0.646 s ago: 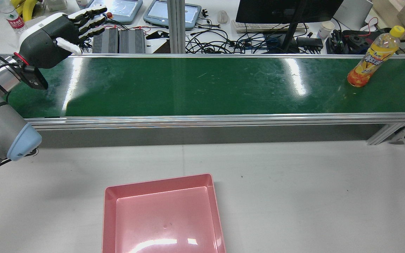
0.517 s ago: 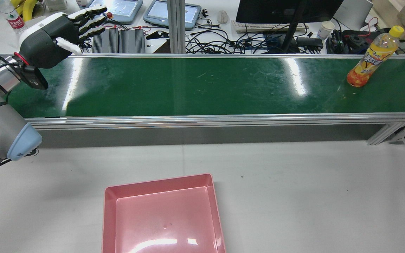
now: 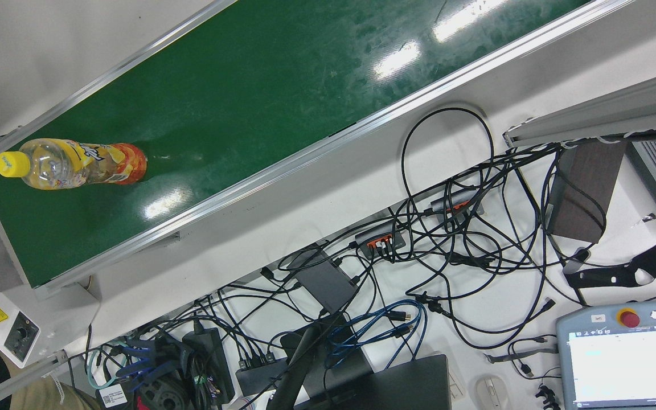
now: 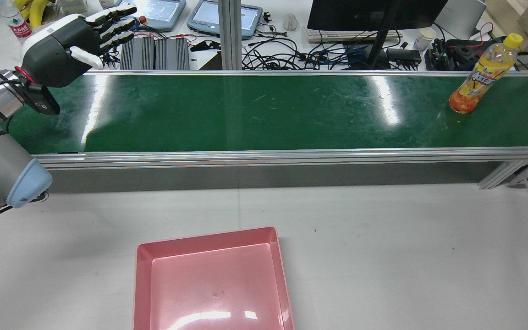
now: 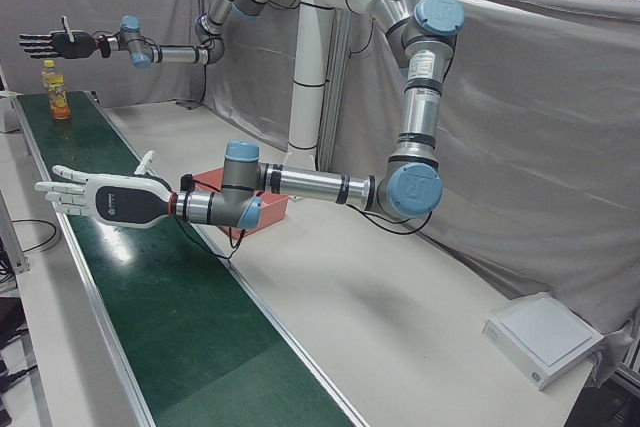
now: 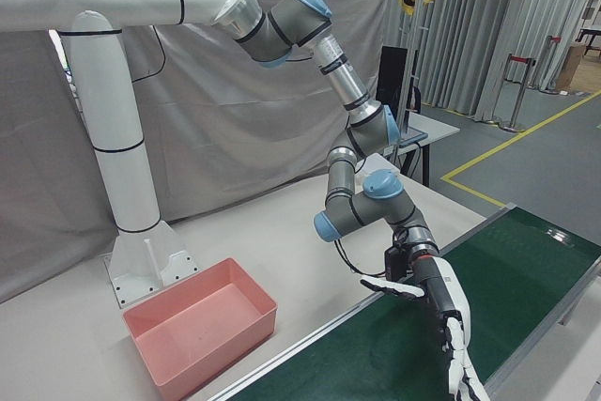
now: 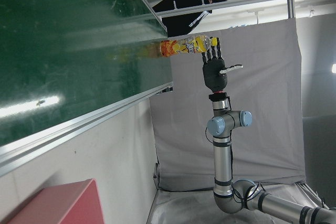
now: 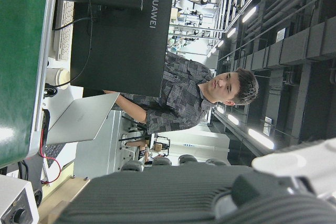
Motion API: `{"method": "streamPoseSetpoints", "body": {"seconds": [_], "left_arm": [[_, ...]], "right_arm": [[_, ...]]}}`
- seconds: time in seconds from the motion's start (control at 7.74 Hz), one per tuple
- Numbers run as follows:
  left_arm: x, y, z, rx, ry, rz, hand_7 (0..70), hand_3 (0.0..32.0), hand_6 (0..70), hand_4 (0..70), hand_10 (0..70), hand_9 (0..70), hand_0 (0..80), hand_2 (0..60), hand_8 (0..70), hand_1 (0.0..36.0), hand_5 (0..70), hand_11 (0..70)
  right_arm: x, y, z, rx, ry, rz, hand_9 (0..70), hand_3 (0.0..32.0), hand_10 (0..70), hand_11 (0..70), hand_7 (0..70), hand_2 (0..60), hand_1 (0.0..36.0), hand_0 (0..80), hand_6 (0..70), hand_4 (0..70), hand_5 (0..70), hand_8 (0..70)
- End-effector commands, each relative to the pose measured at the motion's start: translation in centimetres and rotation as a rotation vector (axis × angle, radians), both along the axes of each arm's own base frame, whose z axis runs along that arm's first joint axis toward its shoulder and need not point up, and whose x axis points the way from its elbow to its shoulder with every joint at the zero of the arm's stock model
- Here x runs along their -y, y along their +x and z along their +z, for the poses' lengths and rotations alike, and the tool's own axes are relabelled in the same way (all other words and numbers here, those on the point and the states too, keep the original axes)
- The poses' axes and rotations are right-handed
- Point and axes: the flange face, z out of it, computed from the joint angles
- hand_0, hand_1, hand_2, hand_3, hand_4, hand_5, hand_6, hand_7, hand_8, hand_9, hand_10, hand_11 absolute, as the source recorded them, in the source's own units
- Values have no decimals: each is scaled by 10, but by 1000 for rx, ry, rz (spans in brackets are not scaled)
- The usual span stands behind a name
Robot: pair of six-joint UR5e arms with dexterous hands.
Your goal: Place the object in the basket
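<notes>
Upright bottle (image 7: 181, 46) on belt (image 7: 63, 51), right hand (image 7: 214, 70) beyond

The conveyor belt (image 4: 264, 112) below the left hand (image 4: 64, 43) looked glossy green, scuffed, framed by brushed metal rails (image 4: 264, 157). The hand's shell was matt dark and white plastic. The bottle (image 4: 480, 78), well apart from it, was clear shiny plastic; the pink basket (image 4: 211, 279) glossy plastic.

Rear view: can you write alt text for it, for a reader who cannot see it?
An upright orange drink bottle stands near the right end of a green conveyor belt, while the open left hand is raised over the belt's far left end. An empty pink basket sits on the white table in front.
</notes>
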Motion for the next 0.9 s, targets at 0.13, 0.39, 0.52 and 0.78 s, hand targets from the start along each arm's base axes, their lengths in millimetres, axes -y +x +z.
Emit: {"method": "streamPoseSetpoints", "body": {"seconds": [0.13, 0.39, 0.52, 0.78], "left_arm": [[0, -2, -5, -11, 5, 3, 0, 22, 9, 135, 56, 62, 518, 0, 58, 38, 132, 92], [0, -3, -5, -13, 5, 2, 0, 24, 7, 134, 56, 62, 519, 0, 58, 40, 131, 92], [-1, -1, -5, -11, 5, 5, 0, 18, 10, 135, 59, 70, 516, 0, 63, 41, 137, 96], [0, -3, -5, -12, 4, 2, 0, 24, 7, 135, 58, 63, 524, 0, 57, 42, 127, 96]], "right_arm": [[0, 1, -2, 0, 5, 1, 0, 0, 0, 0, 0, 0, 0, 0, 0, 0, 0, 0], [0, 1, -1, 1, 2, 1, 0, 0, 0, 0, 0, 0, 0, 0, 0, 0, 0, 0], [0, 0, 0, 1, 1, 0, 0, 0, 0, 0, 0, 0, 0, 0, 0, 0, 0, 0], [0, 0, 1, -1, -1, 0, 0, 0, 0, 0, 0, 0, 0, 0, 0, 0, 0, 0]]}}
